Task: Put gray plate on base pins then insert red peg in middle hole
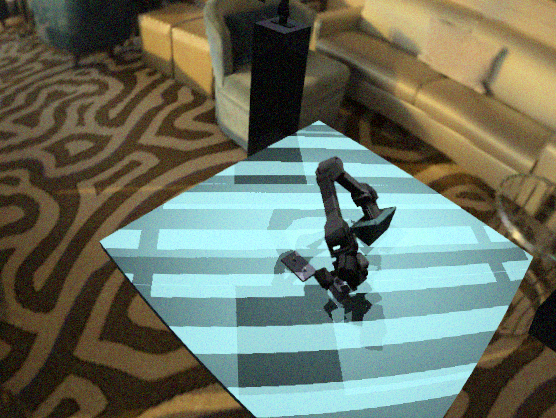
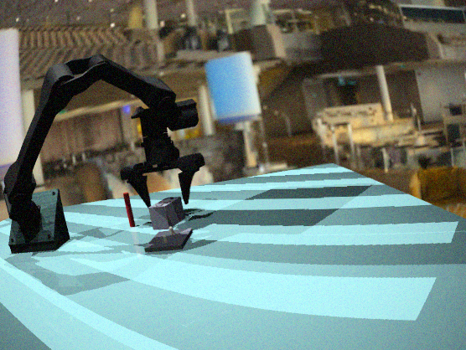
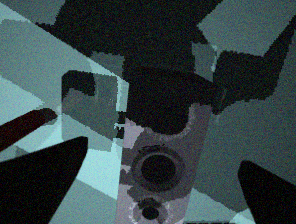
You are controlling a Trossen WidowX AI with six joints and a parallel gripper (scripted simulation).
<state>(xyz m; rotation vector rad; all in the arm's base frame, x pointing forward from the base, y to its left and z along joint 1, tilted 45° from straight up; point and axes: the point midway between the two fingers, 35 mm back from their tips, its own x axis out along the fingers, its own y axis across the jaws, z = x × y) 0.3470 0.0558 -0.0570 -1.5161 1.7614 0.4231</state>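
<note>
The gray plate [image 2: 167, 213] [image 3: 196, 152] is a thick block with a large middle hole. It rests on the table just behind the flat dark base [image 1: 298, 265] [image 2: 168, 241], apart from it. Both pins [image 2: 171, 229] of the base show. My gripper [image 1: 337, 286] [image 2: 165, 203] [image 3: 163, 155] is open and empty. It hangs straight over the plate, one finger on each side, not touching it. The red peg [image 2: 129, 209] [image 3: 22, 128] stands upright on the table left of the plate. In the top view the arm hides the plate and the peg.
The arm's black mount [image 1: 375, 225] [image 2: 39, 223] stands on the striped table [image 1: 210, 235] behind the parts. A dark pillar [image 1: 277, 75] and sofas stand beyond the far table edge.
</note>
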